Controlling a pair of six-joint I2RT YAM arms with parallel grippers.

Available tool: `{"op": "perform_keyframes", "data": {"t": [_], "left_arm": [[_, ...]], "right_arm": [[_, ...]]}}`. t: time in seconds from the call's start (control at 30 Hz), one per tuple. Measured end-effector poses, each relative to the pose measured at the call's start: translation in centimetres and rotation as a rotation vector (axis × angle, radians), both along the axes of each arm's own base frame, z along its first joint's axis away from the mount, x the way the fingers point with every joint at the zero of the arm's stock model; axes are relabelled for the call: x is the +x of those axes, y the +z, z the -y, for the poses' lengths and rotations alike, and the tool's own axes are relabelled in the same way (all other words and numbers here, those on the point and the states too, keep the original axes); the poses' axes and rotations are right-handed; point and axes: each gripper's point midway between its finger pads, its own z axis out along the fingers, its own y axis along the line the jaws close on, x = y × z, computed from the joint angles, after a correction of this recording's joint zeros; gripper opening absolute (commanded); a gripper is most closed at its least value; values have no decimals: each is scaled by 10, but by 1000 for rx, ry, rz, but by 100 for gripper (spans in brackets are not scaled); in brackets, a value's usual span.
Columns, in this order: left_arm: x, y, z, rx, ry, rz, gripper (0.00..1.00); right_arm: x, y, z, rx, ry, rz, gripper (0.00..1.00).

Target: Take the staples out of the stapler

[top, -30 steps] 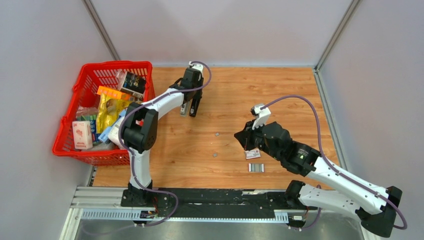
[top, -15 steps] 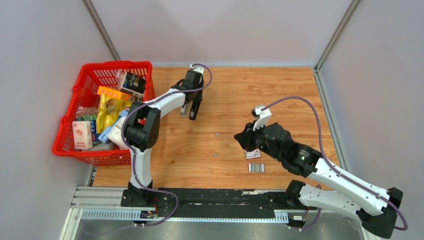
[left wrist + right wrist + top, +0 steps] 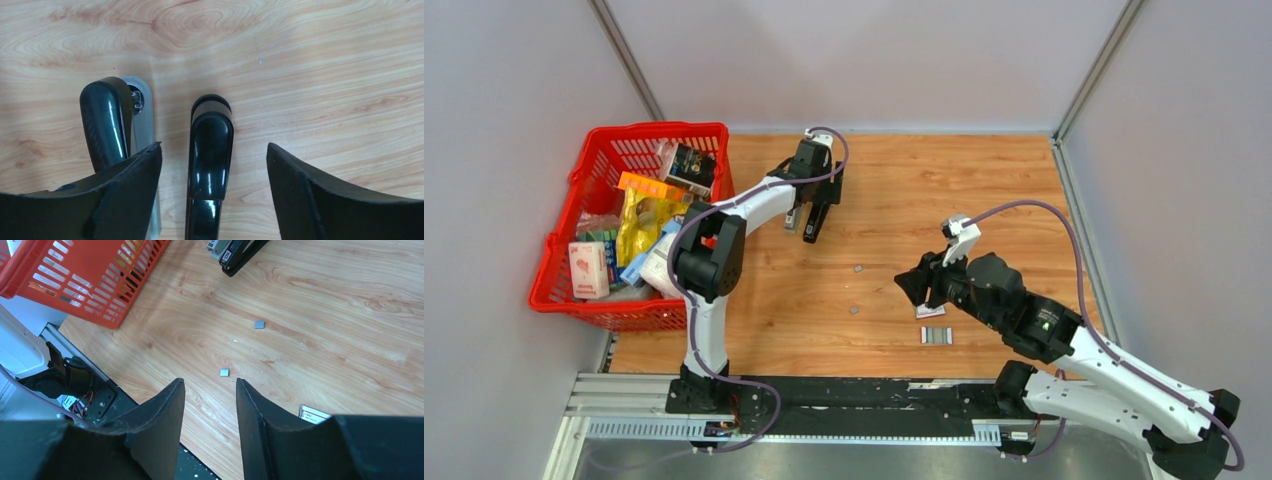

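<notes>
Two staplers lie side by side at the back of the wooden table. In the left wrist view the glossy black arm of one runs between my fingers, and the other, with a grey base, sits by my left finger. My left gripper is open astride the black arm, with gaps on both sides. A strip of staples lies near the front, and two tiny pieces lie mid-table. My right gripper hangs open and holds nothing, high above the table.
A red basket full of packets stands at the table's left edge. Grey walls close the back and right sides. The black base rail runs along the near edge.
The right gripper has opened but stayed almost where it was, leaving the red-and-white box on the table. The left gripper has opened wider around one stapler's black arm.
</notes>
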Motion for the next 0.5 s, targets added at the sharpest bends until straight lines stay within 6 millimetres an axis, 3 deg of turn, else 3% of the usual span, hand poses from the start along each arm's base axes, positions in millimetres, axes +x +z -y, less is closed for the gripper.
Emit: {"op": "perform_keyframes", "data": {"t": [0.1, 0.2, 0.33, 0.5], "left_arm": [[0, 1, 2, -15, 6, 1, 87], [-1, 2, 2, -19, 4, 2, 99], [-10, 15, 2, -46, -8, 15, 100], [-34, 65, 2, -140, -33, 85, 100]], "right_arm": [[-1, -1, 2, 0, -1, -4, 49], [-2, -4, 3, -5, -3, -13, 52], [-3, -5, 3, -7, -4, -18, 56], [-1, -9, 1, -20, -5, -28, 60]]}}
